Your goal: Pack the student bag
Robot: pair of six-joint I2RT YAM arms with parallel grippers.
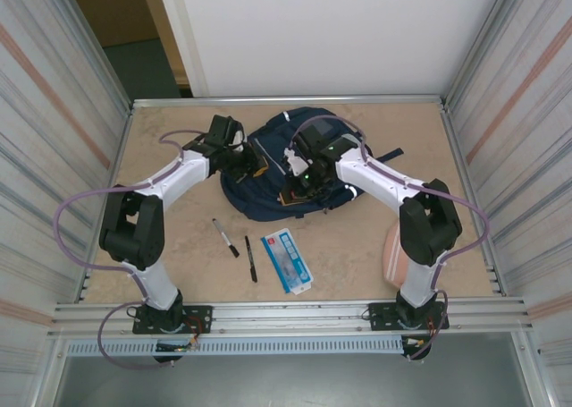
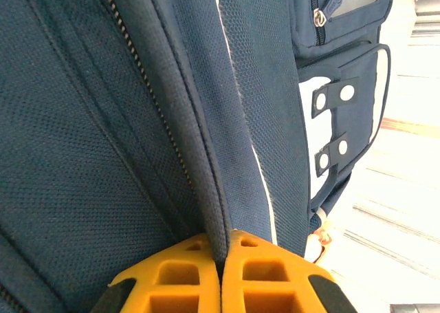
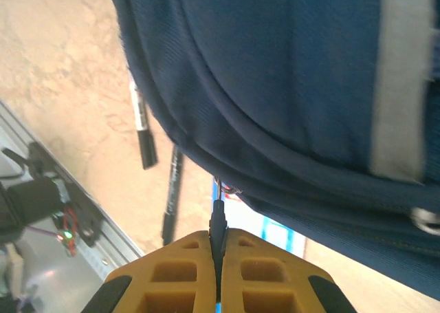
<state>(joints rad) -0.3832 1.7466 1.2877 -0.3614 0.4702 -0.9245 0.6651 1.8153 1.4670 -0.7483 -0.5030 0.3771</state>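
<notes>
Item 1, student bag (image 1: 259, 197): soft, floppy, likely light; left gripper (image 2: 221, 258) pinched shut on its seam fold (image 2: 213, 189), right gripper (image 3: 218, 241) pinched on a thin dark tab (image 3: 217, 215) at its edge; seams and straps judged best holds.

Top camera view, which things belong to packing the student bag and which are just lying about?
In the job:
student bag
left pincer, shut on a fold of the bag
right pincer, shut on a thin tab at the bag's edge

Lying untouched on the table, perhaps for packing later:
marker
black pen
blue-white packet
pink pouch
</notes>
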